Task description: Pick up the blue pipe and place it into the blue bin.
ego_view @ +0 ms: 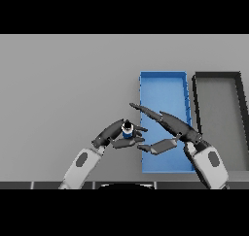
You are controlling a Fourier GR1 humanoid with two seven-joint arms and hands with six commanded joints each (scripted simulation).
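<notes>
A small blue pipe (127, 131) with a dark top and a white band stands upright in my left hand (118, 136), whose fingers and thumb curl round it just left of the blue bin (165, 87). My right hand (168, 126) reaches in from the lower right over the bin's near half, fingers straight and pointing left toward the pipe, thumb held below them. It does not touch the pipe. The bin is a long shallow tray running away from me, and nothing shows inside it.
A dark grey bin (219, 77) of like shape stands right beside the blue bin, on its right. The grey table (63, 84) stretches wide to the left and far side.
</notes>
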